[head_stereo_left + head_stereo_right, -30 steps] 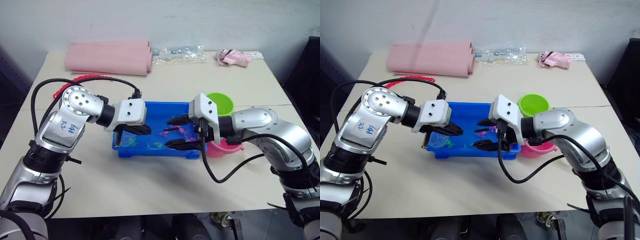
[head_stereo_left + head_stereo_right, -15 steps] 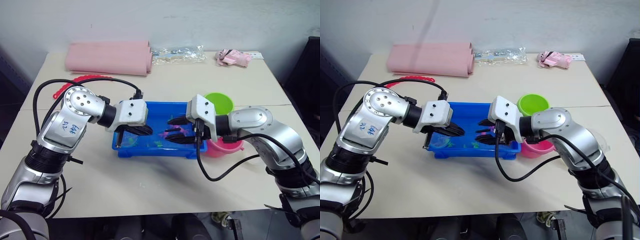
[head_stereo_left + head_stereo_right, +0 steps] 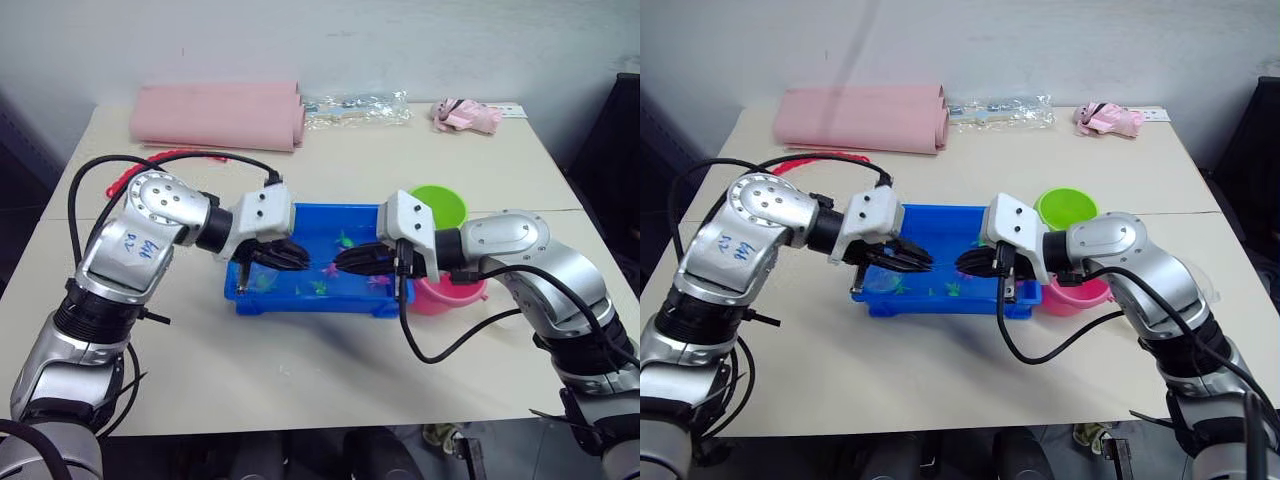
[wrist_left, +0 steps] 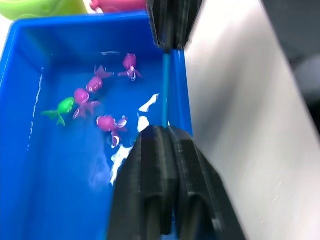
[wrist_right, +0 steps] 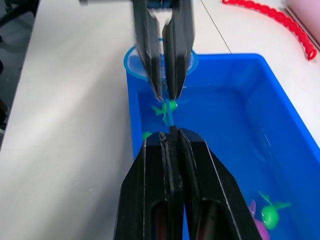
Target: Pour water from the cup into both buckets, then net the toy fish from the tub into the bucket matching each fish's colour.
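Over the tub, right end effector has clenched onto the net handle, joining the clenched left end effector: handover under way.

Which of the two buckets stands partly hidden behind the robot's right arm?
The pink bucket: the right arm crosses in front of it, while the green bucket behind shows its open rim.

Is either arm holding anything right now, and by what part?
Both grippers, left and right, are shut on the net's thin handle, one at each end, over the tub.
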